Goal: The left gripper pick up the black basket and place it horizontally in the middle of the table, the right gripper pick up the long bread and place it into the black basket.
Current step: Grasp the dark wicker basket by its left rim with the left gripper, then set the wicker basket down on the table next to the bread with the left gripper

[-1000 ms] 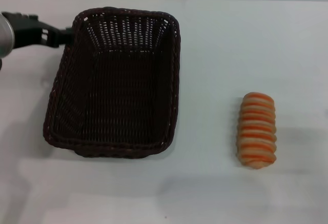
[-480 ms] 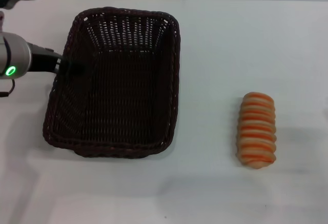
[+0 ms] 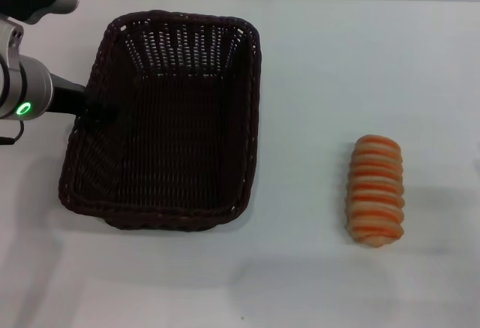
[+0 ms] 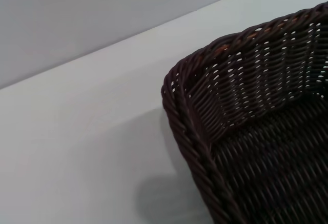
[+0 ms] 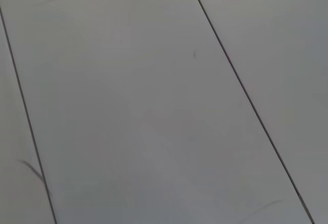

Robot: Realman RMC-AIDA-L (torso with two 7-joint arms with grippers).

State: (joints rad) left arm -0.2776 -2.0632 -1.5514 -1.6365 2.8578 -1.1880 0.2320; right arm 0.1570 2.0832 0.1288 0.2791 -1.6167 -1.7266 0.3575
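- Head view: the left gripper (image 3: pixel 94 108) meets the left rim of the black basket (image 3: pixel 169 118) on the tabletop (image 3: pixel 337 65); I cannot tell how its jaws stand. The long bread (image 3: pixel 376 191) lies well apart, rightward.
- Left wrist view: the basket's corner.
- Right wrist view: pale panels only.

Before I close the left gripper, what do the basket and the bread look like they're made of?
The basket looks like dark brown-black woven wicker, matte, with open gaps in the walls and a braided rim; natural or plastic strands, I can't tell. The bread looks like a moulded toy loaf, probably plastic or foam, with smooth, even tan and orange ribs. The left gripper is at the basket's left rim.
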